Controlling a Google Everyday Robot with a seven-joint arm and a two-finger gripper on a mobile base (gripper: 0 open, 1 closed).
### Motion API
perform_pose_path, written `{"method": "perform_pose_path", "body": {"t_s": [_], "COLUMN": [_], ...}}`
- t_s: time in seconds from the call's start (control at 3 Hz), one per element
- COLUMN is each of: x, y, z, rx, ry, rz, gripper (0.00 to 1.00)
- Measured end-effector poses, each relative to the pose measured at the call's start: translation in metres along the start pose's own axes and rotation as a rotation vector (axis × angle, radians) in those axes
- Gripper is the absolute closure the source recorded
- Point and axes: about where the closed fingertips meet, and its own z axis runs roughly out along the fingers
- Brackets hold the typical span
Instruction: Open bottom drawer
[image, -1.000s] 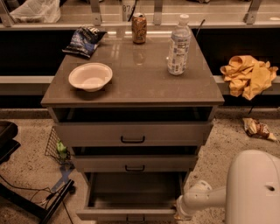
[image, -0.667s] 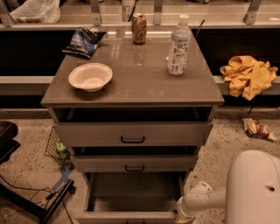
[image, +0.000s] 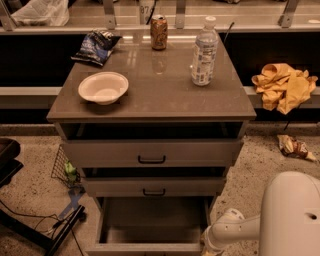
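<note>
Bottom drawer (image: 150, 217) at the foot of the cabinet (image: 160, 87), standing well out beneath the middle drawer (image: 115, 187), plain grey interior exposed. The gripper (image: 206, 249) sits at the right corner of the drawer front, at the lower frame edge; its grasp state cannot be told. A good finish likely needs a straight, level pull along the runners, without sideways drag.

Cabinet top (image: 160, 97) bears bowl (image: 103, 87), can (image: 159, 32), bottle (image: 204, 52), chip bag (image: 96, 46); tool (image: 207, 248) low right

White pincer (image: 206, 248) low over the speckled floor (image: 245, 185); just left of it the bottom drawer (image: 150, 221), grey-beige, plain grey inside.
</note>
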Motion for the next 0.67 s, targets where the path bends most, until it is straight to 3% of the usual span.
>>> {"method": "perform_pose_path", "body": {"t_s": [0.67], "x": [0.012], "y": [0.017], "z": [-0.006], "rx": [-0.001], "ry": [0.027], "rz": [0.031], "gripper": [1.00]}}
